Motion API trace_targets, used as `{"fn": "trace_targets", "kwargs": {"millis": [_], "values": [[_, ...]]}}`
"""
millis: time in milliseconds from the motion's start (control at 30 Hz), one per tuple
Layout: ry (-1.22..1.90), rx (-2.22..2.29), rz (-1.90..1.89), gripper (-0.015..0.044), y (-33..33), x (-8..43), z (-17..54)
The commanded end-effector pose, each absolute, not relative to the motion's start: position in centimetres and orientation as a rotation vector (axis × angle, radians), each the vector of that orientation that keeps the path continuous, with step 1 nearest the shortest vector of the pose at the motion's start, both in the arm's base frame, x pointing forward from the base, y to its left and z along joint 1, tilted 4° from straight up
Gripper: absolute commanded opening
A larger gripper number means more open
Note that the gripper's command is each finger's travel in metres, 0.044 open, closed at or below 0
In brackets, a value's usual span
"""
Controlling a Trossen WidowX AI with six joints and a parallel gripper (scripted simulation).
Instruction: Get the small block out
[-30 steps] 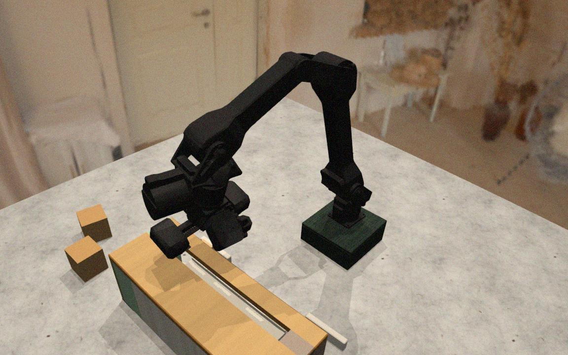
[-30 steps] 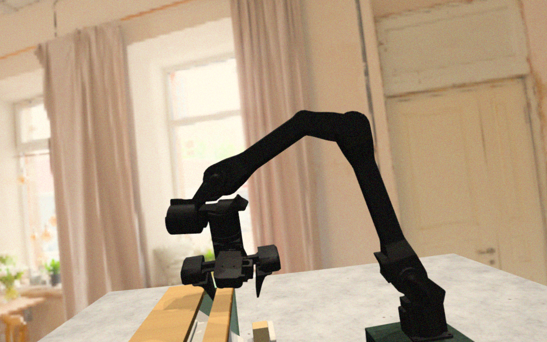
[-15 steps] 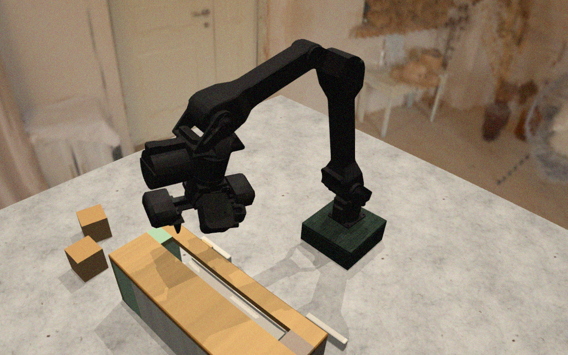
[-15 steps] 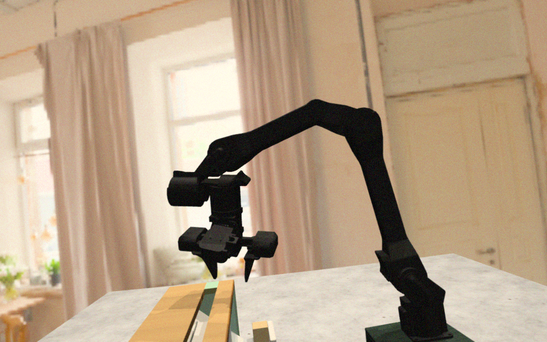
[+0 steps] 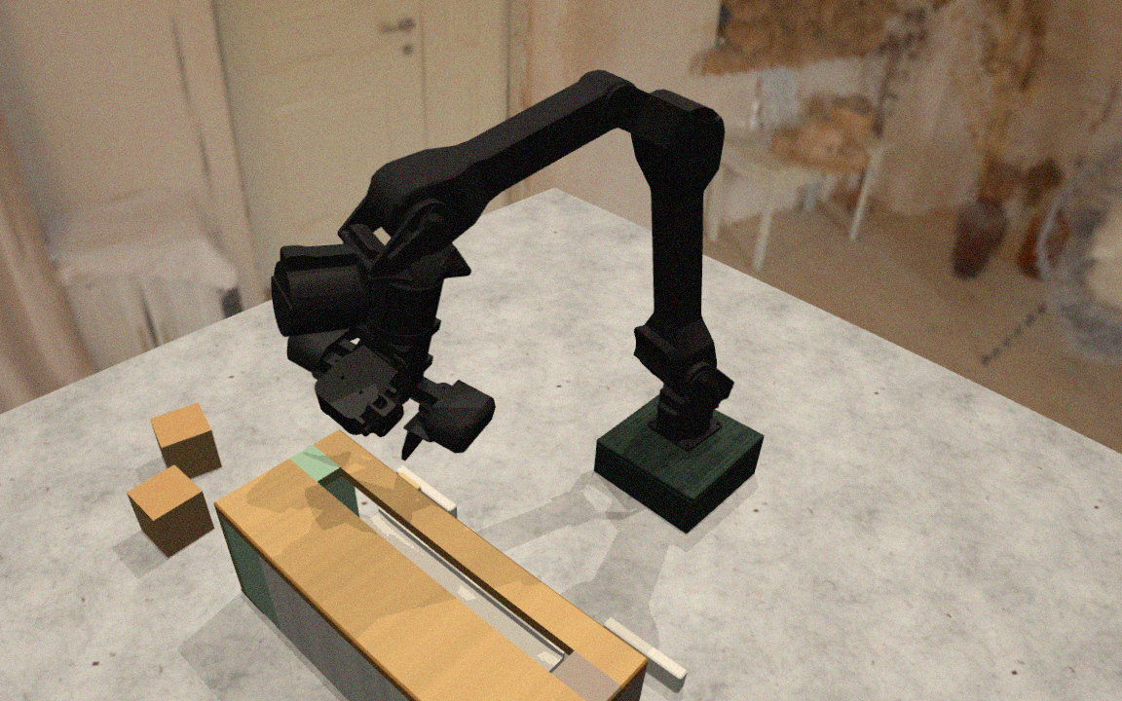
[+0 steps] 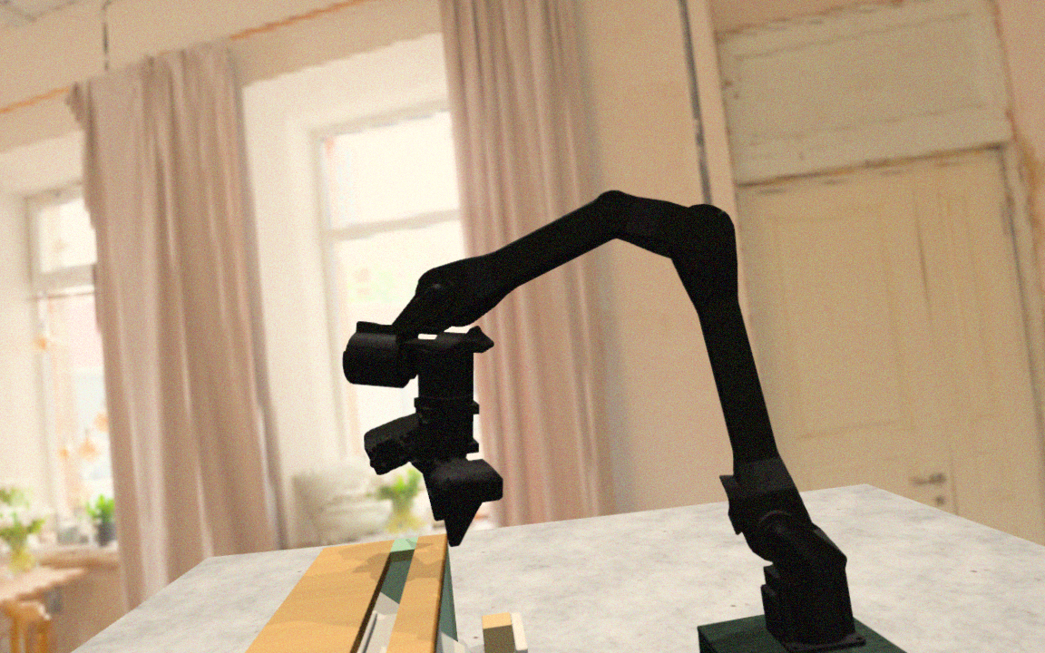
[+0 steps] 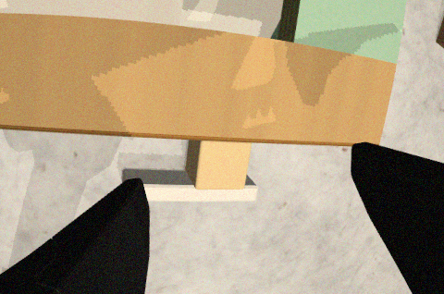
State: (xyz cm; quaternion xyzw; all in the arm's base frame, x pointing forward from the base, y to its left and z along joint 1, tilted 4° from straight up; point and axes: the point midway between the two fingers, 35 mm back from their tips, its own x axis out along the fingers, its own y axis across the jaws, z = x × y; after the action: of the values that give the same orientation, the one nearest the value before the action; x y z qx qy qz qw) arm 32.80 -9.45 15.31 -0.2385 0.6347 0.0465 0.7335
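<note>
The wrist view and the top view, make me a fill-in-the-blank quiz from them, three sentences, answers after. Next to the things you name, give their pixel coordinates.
1. The small block point(image 7: 223, 165) is ____ the box point(image 7: 194, 95) point(image 5: 355, 567).
2. The gripper point(image 5: 386, 435) point(image 6: 444, 528) point(image 7: 251, 177) is black, and its fingers are ____.
3. In the top view, the number of blocks standing beyond the box's far end is ____.

Answers: outside; apart; two.
</note>
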Motion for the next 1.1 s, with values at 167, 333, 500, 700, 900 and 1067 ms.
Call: {"fn": "trace_targets", "kwargs": {"millis": [167, 333, 500, 700, 900, 1067], "values": [[1.150, 0.634, -0.624, 0.0285, -11.3, 31.3, 15.7], [1.047, 0.936, -0.789, 0.0285, -11.8, 31.0, 15.8], [0.929, 1.232, -0.946, 0.0285, -12.2, 30.8, 15.9], [0.763, 1.589, -1.121, 0.0285, -12.8, 30.4, 16.0], [0.571, 1.936, -1.285, 0.0285, -13.3, 30.1, 16.2], [0.387, 2.223, -1.410, 0.0285, -13.7, 29.8, 16.4]]}}
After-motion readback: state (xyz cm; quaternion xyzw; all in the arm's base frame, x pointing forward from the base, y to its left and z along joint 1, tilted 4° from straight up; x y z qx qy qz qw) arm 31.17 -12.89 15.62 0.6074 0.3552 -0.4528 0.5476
